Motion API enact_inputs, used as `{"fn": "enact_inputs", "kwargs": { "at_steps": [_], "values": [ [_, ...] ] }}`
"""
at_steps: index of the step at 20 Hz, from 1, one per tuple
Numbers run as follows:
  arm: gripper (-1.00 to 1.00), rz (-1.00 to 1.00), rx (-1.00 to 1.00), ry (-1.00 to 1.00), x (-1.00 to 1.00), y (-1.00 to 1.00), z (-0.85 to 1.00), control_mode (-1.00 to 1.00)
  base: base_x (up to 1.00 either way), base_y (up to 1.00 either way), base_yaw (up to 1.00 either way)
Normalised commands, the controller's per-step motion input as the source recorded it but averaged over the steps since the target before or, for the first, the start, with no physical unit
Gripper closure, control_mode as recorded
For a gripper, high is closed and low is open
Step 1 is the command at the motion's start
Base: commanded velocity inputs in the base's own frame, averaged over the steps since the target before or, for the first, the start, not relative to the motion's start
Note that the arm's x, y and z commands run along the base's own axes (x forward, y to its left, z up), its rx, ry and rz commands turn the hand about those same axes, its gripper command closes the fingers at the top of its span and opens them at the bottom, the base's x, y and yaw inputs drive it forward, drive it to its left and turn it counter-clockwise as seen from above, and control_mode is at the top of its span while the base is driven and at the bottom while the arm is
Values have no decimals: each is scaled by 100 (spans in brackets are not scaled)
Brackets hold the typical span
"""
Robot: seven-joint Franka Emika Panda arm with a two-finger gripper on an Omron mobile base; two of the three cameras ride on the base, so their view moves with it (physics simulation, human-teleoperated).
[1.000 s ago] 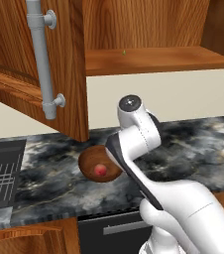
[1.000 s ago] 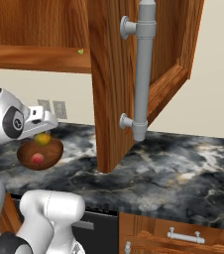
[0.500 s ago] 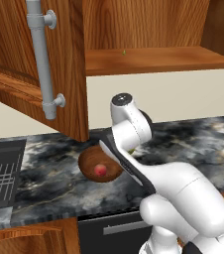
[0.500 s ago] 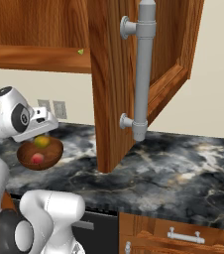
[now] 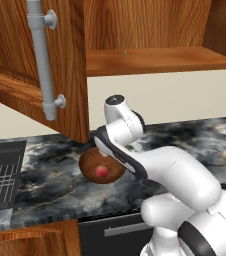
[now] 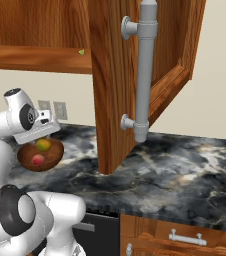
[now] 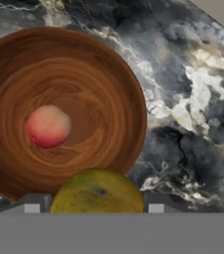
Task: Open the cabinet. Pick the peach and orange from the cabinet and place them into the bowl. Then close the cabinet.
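Seen from the left base, the arm hides part of the bowl (image 5: 101, 167) on the marble tabletop (image 5: 45, 170), where the peach (image 5: 101, 171) lies. In the hand view, the end effector (image 7: 90, 207) sits above the bowl, finger tips apart and clamped on the orange (image 7: 97, 192), whose lower half is cut off. The cabinet (image 6: 117, 75) above stands open.

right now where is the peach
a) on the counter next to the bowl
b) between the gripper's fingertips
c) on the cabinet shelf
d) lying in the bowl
d: the hand view shows the reddish-pink peach resting on the inner floor of the wooden bowl, and the right base view shows it there too, while the yellow-green orange is the fruit sitting between the fingertips of the gripper.
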Motion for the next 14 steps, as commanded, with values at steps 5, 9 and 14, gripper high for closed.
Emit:
{"fn": "enact_inputs", "kwargs": {
  "at_steps": [5,9,14],
  "values": [
    [100,2,0,8,31,5,-20,-100,0,0,0],
    [100,0,0,8,18,10,-29,-100,0,0,0],
    [100,0,0,6,15,15,-30,-100,0,0,0]
  ]
}}
